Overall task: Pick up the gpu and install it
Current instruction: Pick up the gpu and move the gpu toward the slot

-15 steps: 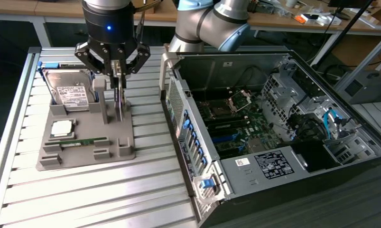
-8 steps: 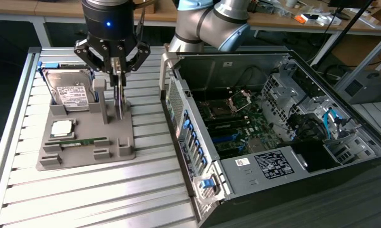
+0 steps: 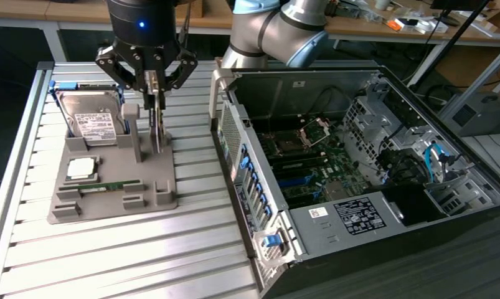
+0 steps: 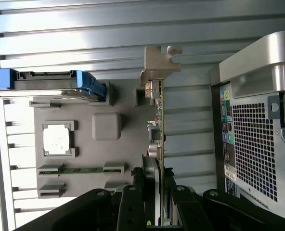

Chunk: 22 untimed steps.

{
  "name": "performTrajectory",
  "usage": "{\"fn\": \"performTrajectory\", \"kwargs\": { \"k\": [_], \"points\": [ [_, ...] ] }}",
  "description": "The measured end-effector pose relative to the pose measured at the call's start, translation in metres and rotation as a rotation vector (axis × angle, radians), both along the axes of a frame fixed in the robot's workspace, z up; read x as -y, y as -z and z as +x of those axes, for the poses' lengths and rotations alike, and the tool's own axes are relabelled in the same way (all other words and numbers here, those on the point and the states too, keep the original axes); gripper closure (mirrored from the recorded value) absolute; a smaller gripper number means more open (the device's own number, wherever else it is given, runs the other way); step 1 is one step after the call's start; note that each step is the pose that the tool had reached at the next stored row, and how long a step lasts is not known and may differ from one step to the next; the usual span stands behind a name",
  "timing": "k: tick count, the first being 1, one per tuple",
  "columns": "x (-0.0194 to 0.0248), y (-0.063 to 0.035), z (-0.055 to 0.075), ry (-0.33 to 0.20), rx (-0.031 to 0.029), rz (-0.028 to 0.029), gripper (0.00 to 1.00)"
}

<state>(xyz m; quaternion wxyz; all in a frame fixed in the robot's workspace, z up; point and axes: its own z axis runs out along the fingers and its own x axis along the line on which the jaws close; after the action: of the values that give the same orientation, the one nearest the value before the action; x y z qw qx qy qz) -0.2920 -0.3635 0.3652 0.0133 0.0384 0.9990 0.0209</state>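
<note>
The gpu (image 3: 157,128) is a thin dark card standing on edge over the right side of the grey parts holder (image 3: 108,202). My gripper (image 3: 154,92) comes down from above and is shut on the card's upper edge. In the wrist view the gpu (image 4: 158,120) shows edge-on, with its silver bracket (image 4: 159,60) at the far end, and the gripper (image 4: 154,178) clamps it from both sides. Whether the card still rests in the holder's slot I cannot tell. The open computer case (image 3: 233,124) lies to the exterior view's right.
On the holder (image 4: 106,126) sit a silver hard drive (image 3: 96,118) in a blue frame, a square CPU (image 3: 81,166) and a green RAM stick (image 3: 108,185). The motherboard (image 3: 316,162) lies exposed inside the case. The case's perforated back wall (image 4: 258,144) is well to the right of the card.
</note>
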Motion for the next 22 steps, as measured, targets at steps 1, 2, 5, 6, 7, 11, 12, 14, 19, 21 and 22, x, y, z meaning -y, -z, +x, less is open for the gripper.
{"fn": "performTrajectory", "kwargs": {
  "k": [1, 2, 5, 6, 7, 11, 12, 14, 19, 21, 22],
  "points": [
    [0.0, -0.001, 0.0, 0.0, -0.0001, 0.0, 0.73],
    [0.0, -0.0018, 0.0, 0.0, 0.0, 0.0001, 0.73],
    [0.0, -0.0042, 0.0, 0.0, 0.0, 0.0001, 0.73],
    [0.0, -0.0049, 0.0, 0.0, 0.0001, 0.0001, 0.73],
    [0.0, -0.0064, 0.0, 0.0, 0.0001, 0.0001, 0.73],
    [0.0, -0.0105, 0.0, 0.0, 0.0, 0.0001, 0.73],
    [0.0, -0.0112, 0.0, 0.0, 0.0001, 0.0001, 0.73],
    [0.0, -0.0129, 0.0, 0.0, -0.0001, 0.0, 0.73],
    [0.0, -0.0184, 0.0, 0.0, 0.0001, 0.0001, 0.73],
    [0.0, -0.0203, 0.0, 0.0, 0.0, 0.0001, 0.73],
    [0.0, -0.0219, 0.0, 0.0, 0.0, 0.0001, 0.73]
  ]
}}
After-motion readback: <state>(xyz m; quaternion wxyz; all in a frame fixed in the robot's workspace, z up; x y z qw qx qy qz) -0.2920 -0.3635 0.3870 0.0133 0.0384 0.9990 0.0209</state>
